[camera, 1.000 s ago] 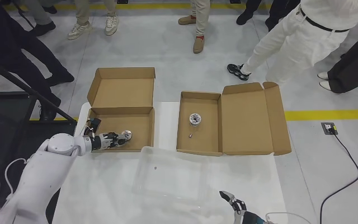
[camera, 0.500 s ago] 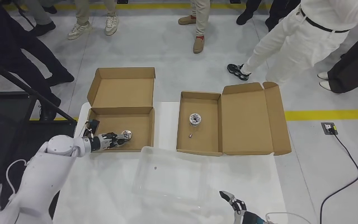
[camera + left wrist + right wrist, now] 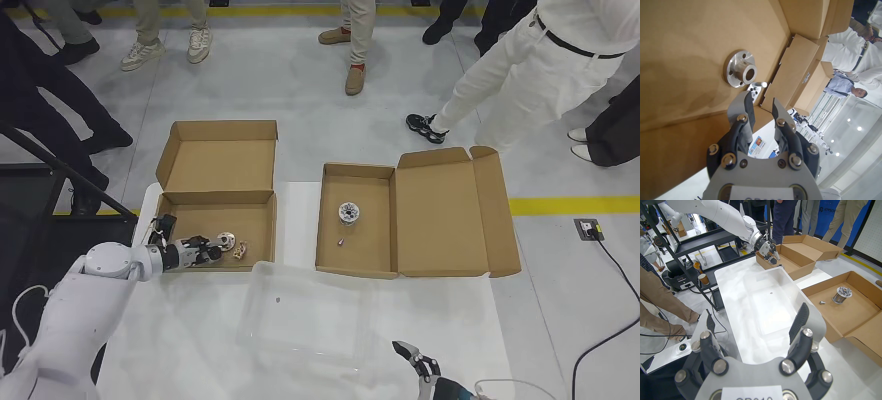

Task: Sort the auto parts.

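A round metal flange lies on the floor of the left cardboard box, with a smaller metal part beside it. My left gripper hovers open just short of them, nothing between its fingers; in the top view it sits over the box's front left area. The right cardboard box holds a cylindrical metal part and a small screw. My right gripper stands open and empty at the table's near edge, to the right of the clear plastic bin.
The clear bin takes up the middle of the white table, with one tiny speck inside. Both boxes have their lids folded open. A black rack stands to the left of the table. Several people stand on the floor beyond the boxes.
My left gripper has opened and drawn back a little. The metal part it held at its tips now lies on the floor of the left box. The right arm has not moved.
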You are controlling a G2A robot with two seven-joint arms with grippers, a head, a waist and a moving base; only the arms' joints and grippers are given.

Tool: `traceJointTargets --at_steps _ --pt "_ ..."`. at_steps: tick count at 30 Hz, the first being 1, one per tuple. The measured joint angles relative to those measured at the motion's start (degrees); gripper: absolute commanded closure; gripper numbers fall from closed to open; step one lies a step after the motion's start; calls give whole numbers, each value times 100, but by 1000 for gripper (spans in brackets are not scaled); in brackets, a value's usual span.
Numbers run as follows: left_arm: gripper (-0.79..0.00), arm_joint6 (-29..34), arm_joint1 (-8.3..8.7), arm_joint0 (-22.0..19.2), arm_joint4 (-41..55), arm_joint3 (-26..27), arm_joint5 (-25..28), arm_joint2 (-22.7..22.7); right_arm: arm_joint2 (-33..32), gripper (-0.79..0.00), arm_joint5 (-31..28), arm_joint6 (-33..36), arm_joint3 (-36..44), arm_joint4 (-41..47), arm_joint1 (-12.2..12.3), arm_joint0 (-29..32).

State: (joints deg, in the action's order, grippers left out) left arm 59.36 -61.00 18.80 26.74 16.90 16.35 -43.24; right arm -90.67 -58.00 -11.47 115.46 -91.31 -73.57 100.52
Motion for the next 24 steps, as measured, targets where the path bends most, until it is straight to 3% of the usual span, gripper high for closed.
traceJointTargets --at_steps 4,10,14,16,21,23,24 --pt "-206 13 -14 -6 -22 -34 24 -54 0 -785 0 0 0 0 0 0" --pt "-249 100 9 -59 9 1 333 -195 0 -785 0 0 0 0 0 0" --pt "-385 274 86 -98 87 87 672 -352 0 -785 0 0 0 0 0 0" --pt "-542 360 142 -91 102 161 823 -436 0 -785 0 0 0 0 0 0" --pt "-680 446 300 40 154 487 1214 -665 0 -785 0 0 0 0 0 0" --pt "-785 407 392 182 278 720 1474 -833 0 -785 0 0 0 0 0 0" --pt "-785 381 438 265 328 843 1598 -913 0 -785 0 0 0 0 0 0"
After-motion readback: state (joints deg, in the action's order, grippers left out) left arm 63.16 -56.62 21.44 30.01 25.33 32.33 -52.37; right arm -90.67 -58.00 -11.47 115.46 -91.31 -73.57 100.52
